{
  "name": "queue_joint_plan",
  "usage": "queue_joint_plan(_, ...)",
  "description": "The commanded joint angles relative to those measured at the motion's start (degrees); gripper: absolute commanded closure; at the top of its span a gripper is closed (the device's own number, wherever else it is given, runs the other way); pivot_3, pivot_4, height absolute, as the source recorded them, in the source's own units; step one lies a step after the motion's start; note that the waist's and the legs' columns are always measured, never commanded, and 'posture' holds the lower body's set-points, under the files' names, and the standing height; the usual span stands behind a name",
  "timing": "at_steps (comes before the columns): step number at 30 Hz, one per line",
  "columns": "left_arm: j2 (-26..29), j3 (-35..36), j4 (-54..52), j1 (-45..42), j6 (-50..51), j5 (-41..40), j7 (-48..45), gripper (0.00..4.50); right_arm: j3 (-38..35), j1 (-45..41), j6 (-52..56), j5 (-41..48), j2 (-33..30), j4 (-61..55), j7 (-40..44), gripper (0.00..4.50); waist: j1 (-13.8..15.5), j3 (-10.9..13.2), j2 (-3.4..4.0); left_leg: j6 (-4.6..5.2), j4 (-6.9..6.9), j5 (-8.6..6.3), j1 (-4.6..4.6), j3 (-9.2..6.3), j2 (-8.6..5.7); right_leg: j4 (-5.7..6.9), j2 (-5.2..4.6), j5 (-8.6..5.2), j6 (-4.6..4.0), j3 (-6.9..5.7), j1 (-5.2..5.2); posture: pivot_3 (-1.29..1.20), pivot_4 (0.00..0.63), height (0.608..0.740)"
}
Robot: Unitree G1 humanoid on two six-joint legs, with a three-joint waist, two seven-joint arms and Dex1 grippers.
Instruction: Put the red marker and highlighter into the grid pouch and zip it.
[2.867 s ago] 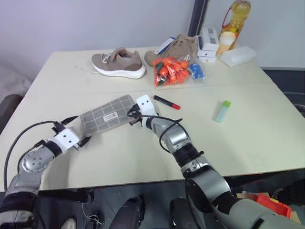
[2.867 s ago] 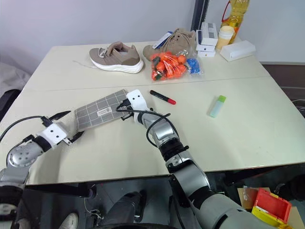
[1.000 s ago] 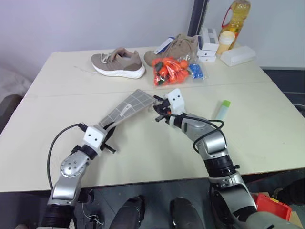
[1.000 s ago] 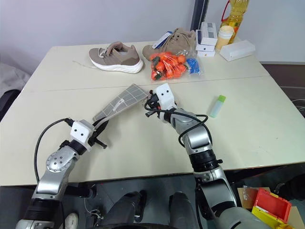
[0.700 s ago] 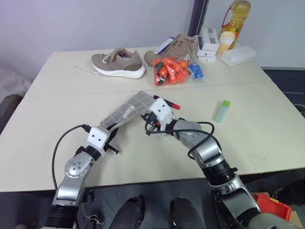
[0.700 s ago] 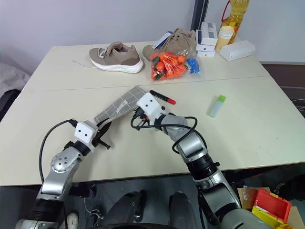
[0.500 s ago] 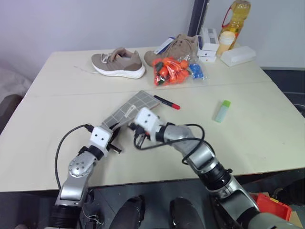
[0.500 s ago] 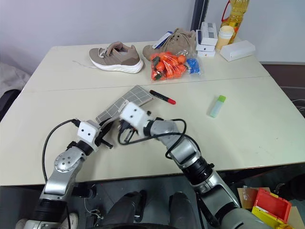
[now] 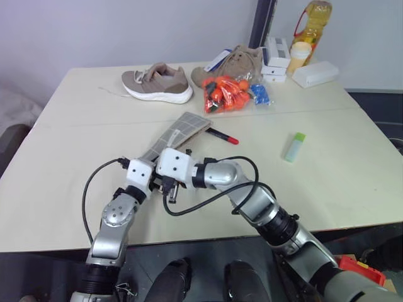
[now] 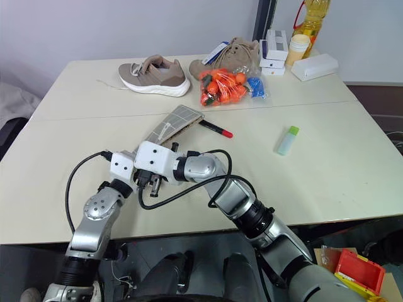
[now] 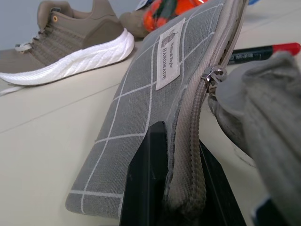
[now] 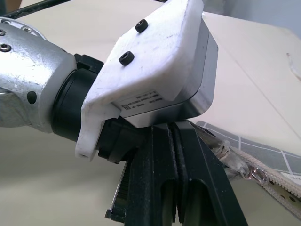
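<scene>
Grid pouch [image 9: 179, 131] is clamped at its near end by the left gripper [image 11: 167, 197]; right gripper [image 12: 171, 207], fingers pressed together, sits just beside that end; red marker [image 9: 221, 135] touches the pouch's far end, highlighter [image 9: 293, 146] well apart; neither packed, zipping remains.

This looks like a robot test room or lab rather than a home. A plain cream table [image 9: 352, 189] stands before a bare pale wall [image 9: 126, 31], and unrelated things are laid out on it: 2 brown shoes [image 9: 157, 82], a bag of orange items [image 9: 227, 93], white boxes [image 9: 276, 53], an oil bottle [image 9: 313, 22]. A red bin [image 10: 359, 270] sits on the floor.
</scene>
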Motion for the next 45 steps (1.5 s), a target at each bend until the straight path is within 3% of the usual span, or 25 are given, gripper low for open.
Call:
queue_joint_plan(1, -0.2, -0.2, -1.9, -1.4, -0.1, 0.3, 0.7, 4.50, -0.9, -0.9, -0.6, 0.1, 0.4, -1.2, 0.5, 4.44, 0.0, 0.0, 0.00, 0.00, 0.00, 0.00, 0.00, 0.00, 0.00, 0.00, 0.00, 0.00, 0.00, 0.00, 0.00, 0.00, 0.150, 0.740)
queue_joint_plan(4, 0.5, 0.4, -1.8, -1.4, 0.0, 1.0, 1.1, 4.50, -5.2, 0.0, 3.0, 0.8, -0.7, -0.9, -1.1, 3.62, 0.1, 0.0, 0.00, 0.00, 0.00, 0.00, 0.00, 0.00, 0.00, 0.00, 0.00, 0.00, 0.00, 0.00, 0.00, 0.00, 0.150, 0.740)
queue_joint_plan(9, 2.7, 2.2, -1.0, -0.8, 0.5, 1.3, 1.3, 4.50, -9.9, 1.9, 3.5, -1.7, -6.3, 1.0, -4.4, 1.02, 0.2, 0.0, -0.02, 0.00, 0.02, 0.00, 0.00, 0.01, -0.03, -0.01, -0.02, 0.00, 0.00, 0.00, 0.00, 0.00, 0.150, 0.740)
queue_joint_plan(14, 4.5, 2.9, 1.0, -0.8, 3.1, 3.4, 3.1, 4.50, -16.9, 1.5, 4.1, -0.9, -9.1, 6.6, -7.6, 1.02, -0.2, 0.0, -0.02, 0.00, -0.02, 0.00, -0.01, 0.04, 0.01, 0.01, 0.00, 0.00, -0.01, 0.03, 0.15, 0.00, 0.150, 0.740)
queue_joint_plan(19, 4.1, 1.6, 2.4, -1.6, 4.7, 4.7, 4.2, 4.50, -24.0, -3.1, 4.2, -0.3, -6.6, 19.0, -14.7, 1.02, -0.1, 0.0, -0.02, -0.01, -0.01, 0.01, -0.01, 0.04, 0.03, 0.01, 0.02, 0.01, -0.02, 0.03, 0.16, 0.00, 0.150, 0.740)
queue_joint_plan(26, 2.4, 0.5, 2.9, -2.7, 6.3, 5.8, 5.3, 4.50, -29.5, -9.7, 0.9, 2.6, -3.6, 38.0, -17.9, 1.02, -0.1, 0.0, -0.02, -0.03, -0.01, 0.03, 0.00, 0.05, 0.02, 0.01, 0.04, 0.02, -0.03, 0.02, 0.19, 0.00, 0.150, 0.740)
queue_joint_plan(29, 1.7, 1.2, 2.6, -3.1, 6.8, 5.3, 6.1, 4.50, -30.5, -10.0, -0.1, 3.5, -3.4, 39.6, -17.0, 1.72, -0.1, 0.0, -0.02, -0.03, -0.01, 0.03, -0.01, 0.06, 0.02, 0.00, 0.03, 0.02, -0.03, 0.03, 0.19, 0.00, 0.150, 0.740)
queue_joint_plan(32, 1.5, 1.5, 2.9, -3.5, 7.0, 5.2, 6.5, 4.50, -29.6, -8.8, -1.4, 3.2, -3.9, 37.8, -15.8, 3.18, -0.1, 0.0, -0.02, -0.04, 0.00, 0.03, -0.01, 0.05, 0.02, 0.01, 0.03, 0.02, -0.03, 0.03, 0.19, 0.00, 0.150, 0.740)
queue_joint_plan(33, 1.5, 1.4, 3.1, -3.7, 6.9, 5.2, 6.5, 4.50, -29.2, -8.2, -2.1, 2.9, -4.2, 36.4, -15.4, 3.85, -0.1, 0.0, -0.02, -0.04, 0.01, 0.03, -0.01, 0.05, 0.02, 0.01, 0.03, 0.02, -0.03, 0.03, 0.19, 0.00, 0.150, 0.740)
queue_joint_plan(34, 1.5, 1.4, 3.2, -3.7, 6.8, 5.2, 6.5, 4.50, -28.9, -7.7, -2.6, 2.7, -4.4, 35.3, -15.1, 4.16, -0.1, 0.0, -0.02, -0.04, 0.01, 0.03, -0.01, 0.05, 0.02, 0.01, 0.04, 0.02, -0.03, 0.03, 0.19, 0.00, 0.150, 0.740)
queue_joint_plan(45, -1.0, 1.0, 7.3, -8.6, 3.7, 1.8, 3.9, 4.50, -24.6, 6.2, 0.6, 3.7, -12.1, 5.0, -6.3, 4.15, 0.1, 0.0, -0.03, -0.04, 0.05, 0.03, -0.04, 0.04, 0.00, 0.00, -0.01, 0.02, -0.01, 0.00, 0.22, 0.00, 0.150, 0.740)
